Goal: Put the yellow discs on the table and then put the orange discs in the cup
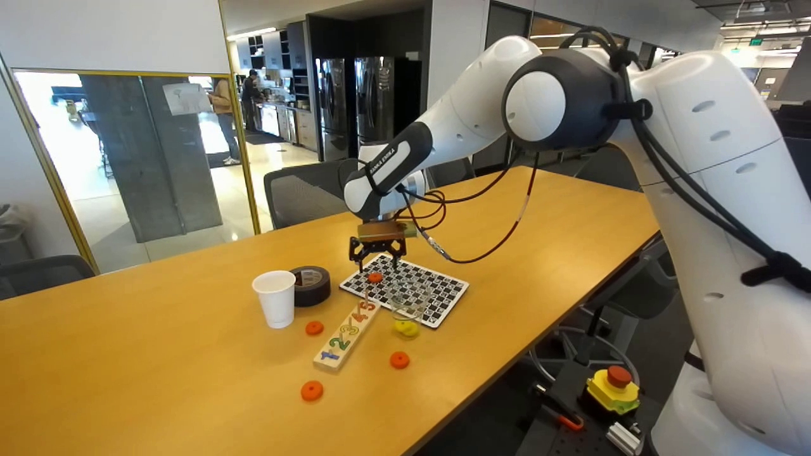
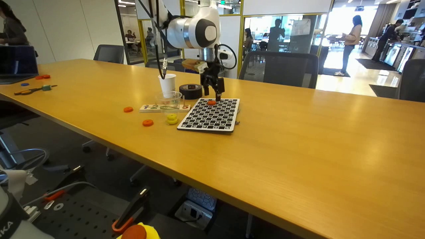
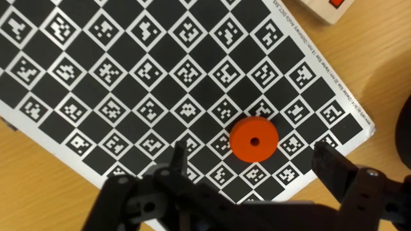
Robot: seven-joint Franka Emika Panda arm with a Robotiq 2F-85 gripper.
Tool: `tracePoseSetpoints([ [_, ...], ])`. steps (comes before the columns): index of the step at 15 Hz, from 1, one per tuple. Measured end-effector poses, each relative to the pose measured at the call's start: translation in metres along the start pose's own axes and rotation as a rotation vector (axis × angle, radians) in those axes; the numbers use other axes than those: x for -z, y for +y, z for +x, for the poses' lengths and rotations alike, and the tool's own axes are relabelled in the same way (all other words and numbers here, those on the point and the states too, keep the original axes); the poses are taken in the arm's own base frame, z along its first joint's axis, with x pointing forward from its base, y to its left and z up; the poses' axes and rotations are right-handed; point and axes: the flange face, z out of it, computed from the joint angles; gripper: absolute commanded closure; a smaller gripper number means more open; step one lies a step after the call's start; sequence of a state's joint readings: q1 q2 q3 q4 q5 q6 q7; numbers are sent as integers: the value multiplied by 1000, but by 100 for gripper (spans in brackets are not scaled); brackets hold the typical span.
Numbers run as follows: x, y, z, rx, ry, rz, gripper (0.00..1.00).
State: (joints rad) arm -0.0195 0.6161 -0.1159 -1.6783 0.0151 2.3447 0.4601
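While the gripper (image 3: pixel 249 147) gapes wide low in the wrist view, a pierced orange disc (image 3: pixel 248 132) tops the ArUco checkerboard (image 3: pixel 205 121).

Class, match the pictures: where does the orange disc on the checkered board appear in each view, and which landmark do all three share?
In an exterior view: the orange disc is slightly left of and below centre.
In an exterior view: the orange disc is at mid-width, slightly above centre.
Wrist view: the orange disc is right of and below centre, seen between the open fingers.
Shared landmark: the checkered board, under the disc.
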Motion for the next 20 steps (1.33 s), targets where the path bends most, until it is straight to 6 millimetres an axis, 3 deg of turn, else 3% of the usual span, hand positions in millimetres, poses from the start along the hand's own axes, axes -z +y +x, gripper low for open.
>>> tracePoseSetpoints([
  [7,-11,-2,9,-2,3,-8,0],
  [19,-15,0,5,-3,-45,-31,0],
  [20,-16,-1,5,-3,-46,-32,25],
])
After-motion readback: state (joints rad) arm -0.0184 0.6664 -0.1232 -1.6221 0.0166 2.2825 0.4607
